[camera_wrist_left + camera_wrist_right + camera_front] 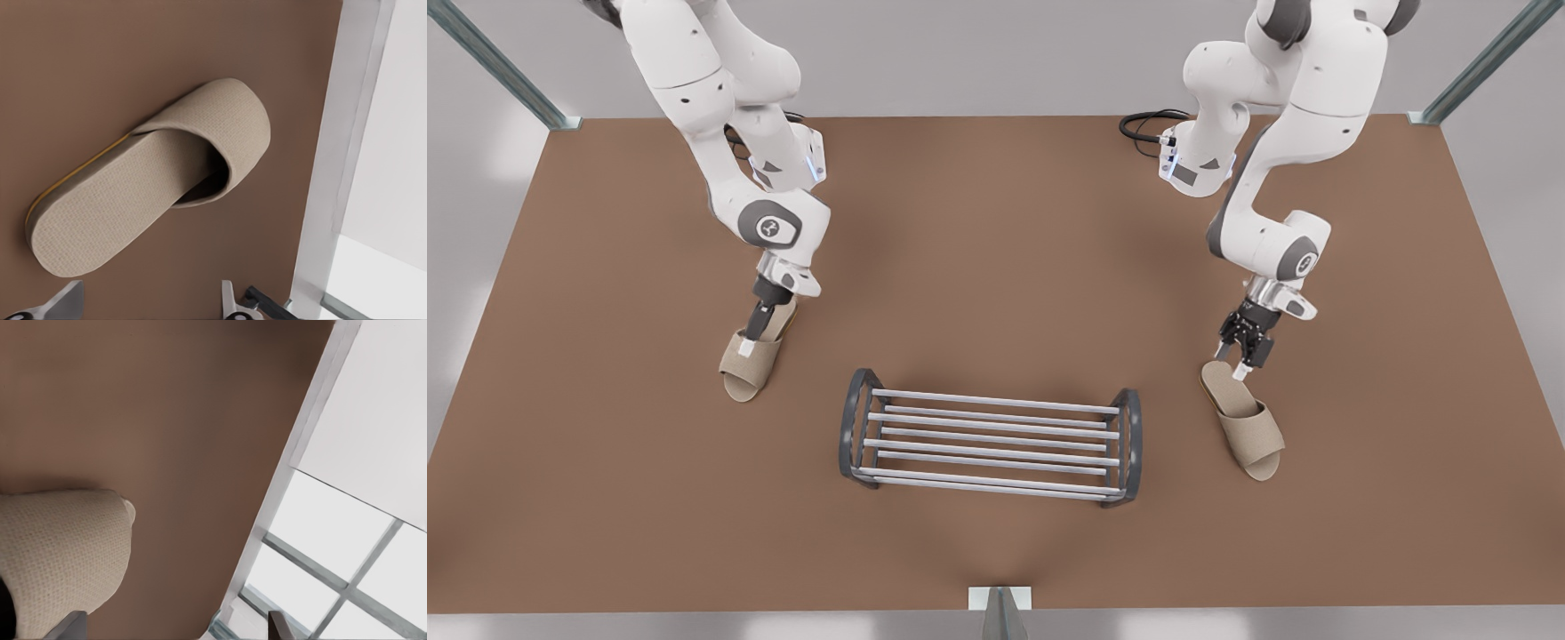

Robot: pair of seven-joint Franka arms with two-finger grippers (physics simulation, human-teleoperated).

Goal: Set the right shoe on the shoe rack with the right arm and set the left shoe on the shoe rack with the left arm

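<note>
Closest to the front camera, inside the table's (996, 222) near edge, stands the shoe rack (1127, 444), both tiers bare. The right hand (758, 333), on the front view's left, is lowered onto the right shoe (749, 372), with one white tip resting on the strap. That shoe lies flat on the table directly under the hand, and the rack is well off to one side of it. The left hand (1240, 354), on the front view's right, hovers with its fingers apart just above the heel of the left shoe (1249, 427). The shoe stretches away from that hand, toe end farthest, flat on the table and apart from the rack.

From the left wrist camera, the left shoe (133, 193) lies below and ahead of the left hand (150, 303), heel end nearest. The fingers (63, 303) are spread wide and touch nothing.

From the right wrist camera, the strap of the right shoe (60, 547) sits right against the right hand (175, 627). One fingertip (73, 625) overlaps the strap, the other is well apart from it, so this hand reads as spread, not yet pinching.

Judging progress, the task is at its start. Neither shoe is lifted or on the rack. The right hand seems about to grip, the left has yet to descend, and both carries and placements remain.
</note>
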